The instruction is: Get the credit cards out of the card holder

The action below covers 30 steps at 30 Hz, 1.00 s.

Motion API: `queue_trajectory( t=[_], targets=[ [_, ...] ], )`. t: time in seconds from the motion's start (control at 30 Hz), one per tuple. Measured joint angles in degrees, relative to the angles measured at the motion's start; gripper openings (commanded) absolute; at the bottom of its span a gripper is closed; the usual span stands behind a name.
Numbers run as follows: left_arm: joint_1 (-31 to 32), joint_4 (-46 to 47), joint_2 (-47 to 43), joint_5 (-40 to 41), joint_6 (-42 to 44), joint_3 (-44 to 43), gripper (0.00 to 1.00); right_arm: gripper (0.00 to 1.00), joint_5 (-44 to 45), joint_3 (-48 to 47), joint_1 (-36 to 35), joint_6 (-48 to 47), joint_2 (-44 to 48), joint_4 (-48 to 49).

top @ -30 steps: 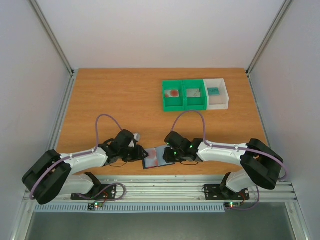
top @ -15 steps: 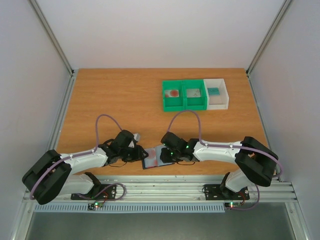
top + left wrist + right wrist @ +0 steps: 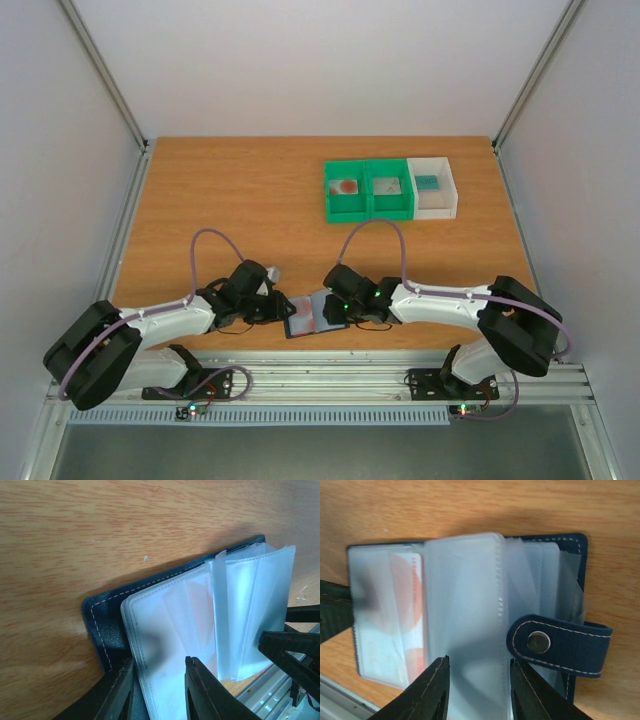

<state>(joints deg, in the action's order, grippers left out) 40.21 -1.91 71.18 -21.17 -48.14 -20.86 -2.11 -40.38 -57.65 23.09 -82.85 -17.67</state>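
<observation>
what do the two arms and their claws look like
The left arm and right arm both have white links between bulky black joints. A purple cable loops along each. Small green lights glow near the right wrist. The left claw and right claw each have two plain black tapered fingers.
</observation>
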Motion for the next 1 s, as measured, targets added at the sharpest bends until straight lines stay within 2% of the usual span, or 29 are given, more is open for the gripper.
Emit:
queue_trajectory(
  t=[0.07,0.23,0.3,0.43,0.53,0.73,0.87,1.0],
  targets=[
    [0.00,-0.13,0.00,0.02,0.13,0.00,0.28,0.33,0.11,0.00,-0.13,0.04,-1.27,-0.11],
    [0.02,-0.68,-0.28,0.02,0.15,0.00,0.27,0.20,0.13,0.00,-0.33,0.26,-2.84,0.13],
    [0.02,-1.20,-1.07,0.02,0.15,-0.02,0.27,0.18,1.03,-0.07,-0.66,0.52,-2.84,-0.31],
    [0.04,-2.19,-2.97,-0.02,0.13,-0.20,0.27,0.19,5.81,-1.55,-3.02,1.40,-2.54,-5.42],
    [0.04,-2.36,-3.74,-0.09,0.09,-0.70,0.28,0.23,8.63,-2.54,-4.59,2.38,-1.38,-9.20],
    [0.04,-2.34,-4.44,-0.59,-0.83,-1.01,0.40,0.31,12.28,-5.92,-6.95,3.04,1.90,-15.43],
    [0.04,-1.75,-5.25,-1.44,-2.25,-0.98,0.45,0.31,11.61,-6.49,-7.34,2.49,4.50,-14.43],
    [0.04,1.03,-4.94,-2.78,-3.61,-0.31,0.48,0.25,9.49,-6.49,-7.37,1.40,4.31,-10.62]
  ],
)
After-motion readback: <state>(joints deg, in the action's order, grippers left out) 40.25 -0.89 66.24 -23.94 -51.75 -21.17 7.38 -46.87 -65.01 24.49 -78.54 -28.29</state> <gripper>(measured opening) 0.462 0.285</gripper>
